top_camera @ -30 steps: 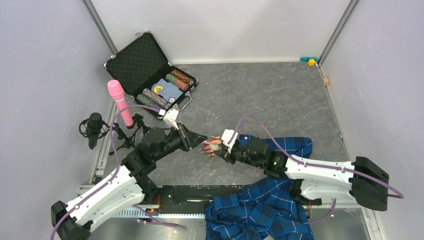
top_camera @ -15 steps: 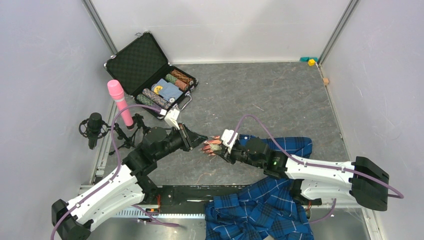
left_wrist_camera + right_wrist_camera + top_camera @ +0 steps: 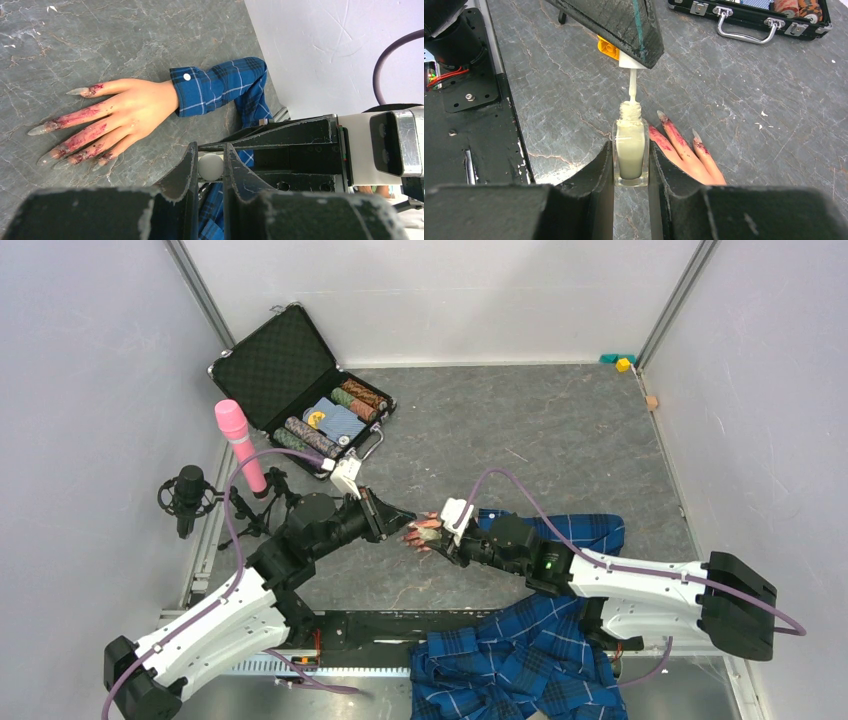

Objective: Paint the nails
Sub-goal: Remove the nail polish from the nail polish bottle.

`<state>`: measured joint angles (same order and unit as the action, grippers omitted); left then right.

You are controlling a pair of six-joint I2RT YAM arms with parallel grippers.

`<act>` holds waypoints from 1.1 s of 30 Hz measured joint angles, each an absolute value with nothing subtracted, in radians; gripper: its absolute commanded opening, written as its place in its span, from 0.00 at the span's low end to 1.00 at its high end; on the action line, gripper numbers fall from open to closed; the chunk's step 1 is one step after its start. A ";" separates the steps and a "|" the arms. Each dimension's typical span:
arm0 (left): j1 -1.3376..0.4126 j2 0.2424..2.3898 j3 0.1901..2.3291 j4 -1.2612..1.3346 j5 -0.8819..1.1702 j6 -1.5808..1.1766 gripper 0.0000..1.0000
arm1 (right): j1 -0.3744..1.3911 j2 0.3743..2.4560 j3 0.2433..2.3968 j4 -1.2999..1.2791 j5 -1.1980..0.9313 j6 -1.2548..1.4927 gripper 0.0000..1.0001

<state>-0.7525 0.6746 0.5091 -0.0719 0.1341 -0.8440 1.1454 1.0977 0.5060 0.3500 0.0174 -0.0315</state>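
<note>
A flesh-coloured mannequin hand (image 3: 135, 107) lies flat on the grey table, its wrist in a blue plaid sleeve (image 3: 215, 90). The nails (image 3: 39, 130) are long and pointed, and red smears run along the fingers. My right gripper (image 3: 631, 146) is shut on a small clear bottle (image 3: 630, 155) of pale liquid, held in the air above the fingers (image 3: 681, 145). My left gripper (image 3: 210, 151) is shut on the white cap (image 3: 210, 166). The cap's brush stem (image 3: 633, 87) reaches down into the bottle's neck. From above, both grippers (image 3: 395, 512) (image 3: 442, 536) meet over the hand (image 3: 420, 533).
An open black case (image 3: 290, 375) of poker chips sits at the back left. A pink microphone (image 3: 238, 445) and a black microphone on a stand (image 3: 188, 495) are at the left edge. Plaid cloth (image 3: 520, 660) hangs over the front edge. Small coloured blocks (image 3: 622, 362) lie at the back right.
</note>
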 measured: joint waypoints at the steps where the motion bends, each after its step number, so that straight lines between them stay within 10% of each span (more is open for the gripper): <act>1: -0.752 0.677 0.509 -0.072 0.134 -0.844 0.02 | 1.145 1.100 0.507 0.351 0.017 -0.032 0.00; 33: -0.752 0.624 0.509 -0.078 0.072 -0.844 0.02 | 1.157 1.154 0.503 0.373 0.019 -0.021 0.00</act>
<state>-0.7525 0.6235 0.5091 -0.0780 0.0719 -0.8444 1.1568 1.1538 0.5034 0.3729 0.0193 -0.0212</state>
